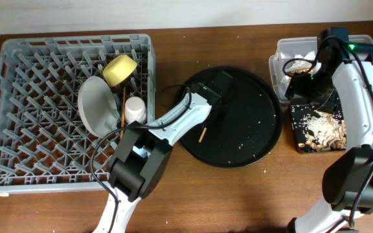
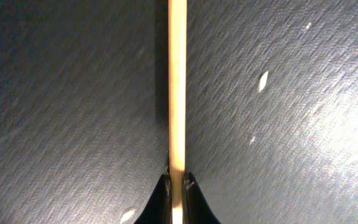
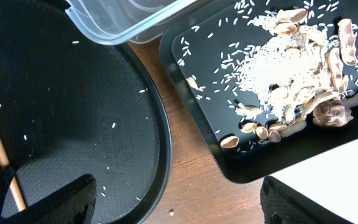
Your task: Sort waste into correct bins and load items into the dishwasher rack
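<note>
The left gripper [image 2: 178, 186] is closed down to a narrow slit and pinches one wooden chopstick [image 2: 178, 81] at its tips. The stick runs straight out from between the fingers and lies close over the textured floor of the round black tray [image 2: 73, 93]. A few white grains [image 2: 263, 81] are scattered around it. From overhead only a short length of this stick shows, poking out from under the left arm.

The right gripper [image 3: 176, 190] is spread wide with nothing between its fingers. It hangs above the strip of surface [image 3: 185, 155] that separates the round tray from the black rectangular tray [image 3: 253, 163]. That tray holds a heap of white grains and beige food scraps [image 3: 303, 74]. The clear tub [image 3: 123, 25] lies just beside it, on its far side. What is in the tub cannot be made out clearly.

Well apart, on the left of the surface, lies the grey dishwasher rack [image 1: 31, 129]. A white plate [image 1: 94, 107] leans on edge among its pegs. A yellow bowl [image 1: 120, 70] lies tipped above the plate, and a small pink cup [image 1: 135, 110] is just beside it. A second chopstick [image 1: 123, 107] lies between plate and cup.

The surface is brown wood, and a pale wall runs along its far edge.
</note>
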Robot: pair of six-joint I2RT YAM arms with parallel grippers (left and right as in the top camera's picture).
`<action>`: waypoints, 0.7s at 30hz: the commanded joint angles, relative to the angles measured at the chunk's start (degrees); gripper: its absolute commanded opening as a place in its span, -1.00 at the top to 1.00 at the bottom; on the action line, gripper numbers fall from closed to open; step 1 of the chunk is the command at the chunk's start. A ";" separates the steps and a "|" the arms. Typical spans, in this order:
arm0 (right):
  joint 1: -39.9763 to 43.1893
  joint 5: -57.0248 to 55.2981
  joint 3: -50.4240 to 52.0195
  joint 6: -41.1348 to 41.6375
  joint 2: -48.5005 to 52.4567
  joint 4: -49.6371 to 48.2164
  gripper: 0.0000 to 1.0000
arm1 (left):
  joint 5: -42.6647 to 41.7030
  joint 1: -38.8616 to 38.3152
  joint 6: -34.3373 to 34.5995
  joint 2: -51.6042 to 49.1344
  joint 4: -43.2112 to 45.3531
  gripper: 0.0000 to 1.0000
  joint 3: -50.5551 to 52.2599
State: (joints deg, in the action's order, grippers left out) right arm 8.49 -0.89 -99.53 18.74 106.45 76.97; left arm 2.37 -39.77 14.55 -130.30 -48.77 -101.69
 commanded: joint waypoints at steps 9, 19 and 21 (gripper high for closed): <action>0.11 0.63 -0.39 -0.50 0.04 -1.42 -0.79 | 4.61 24.96 1.62 13.97 -47.98 0.98 -24.24; 0.11 0.63 -0.39 -0.50 0.04 -0.79 -0.80 | 8.20 26.08 1.68 14.03 -47.71 0.01 -8.11; 0.11 0.63 -0.39 -0.50 0.04 -0.68 -0.80 | 7.96 26.08 1.68 14.03 -46.45 -0.64 -8.22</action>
State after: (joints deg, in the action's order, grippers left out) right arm 8.49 -0.38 -99.53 18.04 106.45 76.07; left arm 9.78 -14.09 16.16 -116.68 -96.40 -110.02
